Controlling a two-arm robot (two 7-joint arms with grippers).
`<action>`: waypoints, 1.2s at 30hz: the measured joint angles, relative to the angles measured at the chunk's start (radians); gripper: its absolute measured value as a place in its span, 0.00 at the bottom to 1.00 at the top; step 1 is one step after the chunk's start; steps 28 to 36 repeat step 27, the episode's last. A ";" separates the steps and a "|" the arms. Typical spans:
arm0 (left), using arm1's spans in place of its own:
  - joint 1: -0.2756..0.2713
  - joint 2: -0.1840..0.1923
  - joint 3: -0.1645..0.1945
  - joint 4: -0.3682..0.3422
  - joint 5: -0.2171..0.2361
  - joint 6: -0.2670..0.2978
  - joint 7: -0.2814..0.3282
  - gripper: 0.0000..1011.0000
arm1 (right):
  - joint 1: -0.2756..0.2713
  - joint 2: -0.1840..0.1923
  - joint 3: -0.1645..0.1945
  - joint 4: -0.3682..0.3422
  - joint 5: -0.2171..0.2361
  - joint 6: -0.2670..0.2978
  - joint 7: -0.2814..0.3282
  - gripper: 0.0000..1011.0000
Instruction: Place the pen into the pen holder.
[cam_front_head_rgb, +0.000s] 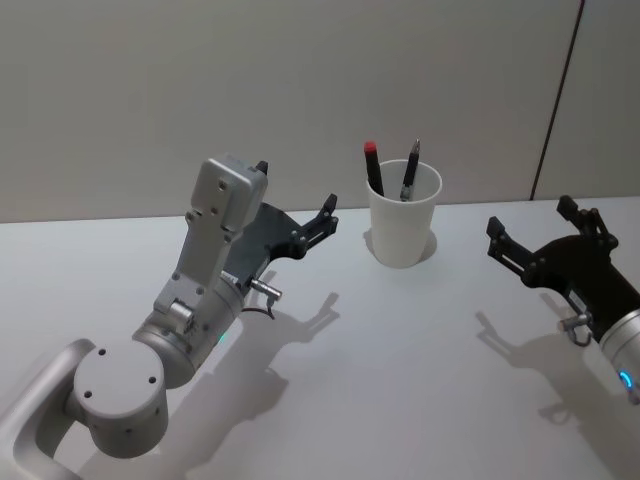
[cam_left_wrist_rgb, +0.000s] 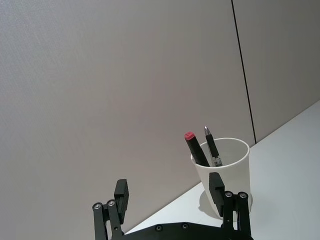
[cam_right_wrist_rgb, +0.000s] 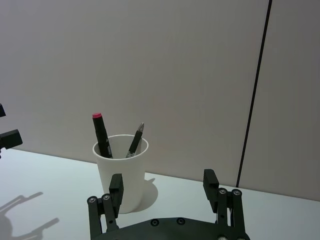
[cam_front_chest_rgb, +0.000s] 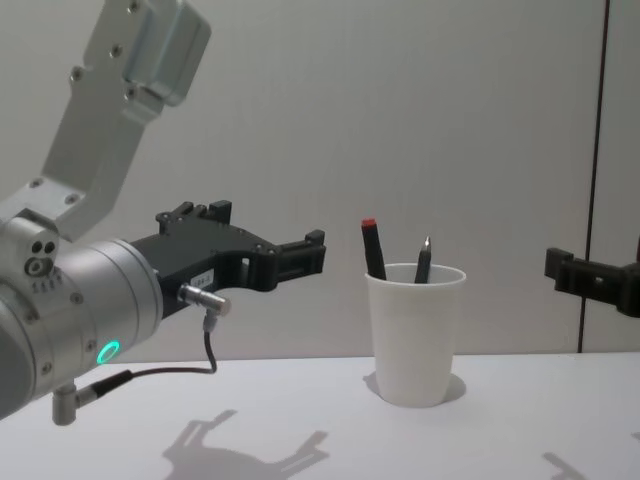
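1. A plain pale wall (cam_front_head_rgb: 200, 90) with one dark vertical seam stands behind a white bench (cam_front_head_rgb: 400, 370).
2. The pen holder (cam_front_head_rgb: 403, 225), a white tapered paper cup, stands upright on the bench near the wall, between the two arms and closer to the left one.
3. Two pens stand inside it, both leaning and poking above the rim: a black pen with a red cap (cam_front_head_rgb: 372, 167) on the left side and a dark pen with a metal tip (cam_front_head_rgb: 411, 170) just beside it on the right.
4. The left tool (cam_front_head_rgb: 296, 210) hangs above the bench to the left of the cup, apart from it, pointing toward it. Its fingers are spread wide with nothing between them; in the left wrist view the cup (cam_left_wrist_rgb: 225, 175) shows beyond the fingertips (cam_left_wrist_rgb: 216, 181).
5. The right tool (cam_front_head_rgb: 530, 232) hovers to the right of the cup, also apart from it, fingers spread and holding nothing. In the right wrist view the cup (cam_right_wrist_rgb: 121, 172) sits ahead of it.
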 joint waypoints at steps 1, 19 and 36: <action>0.000 0.000 0.000 0.000 0.000 0.000 0.000 0.99 | 0.000 0.000 0.000 0.000 0.000 0.000 0.000 0.99; 0.000 0.000 0.000 0.000 0.000 -0.001 0.000 0.99 | -0.001 0.000 -0.001 -0.001 0.000 0.000 0.000 0.99; 0.000 0.000 0.000 0.000 0.000 -0.001 0.000 0.99 | -0.001 0.000 -0.001 -0.001 0.000 -0.001 0.001 0.99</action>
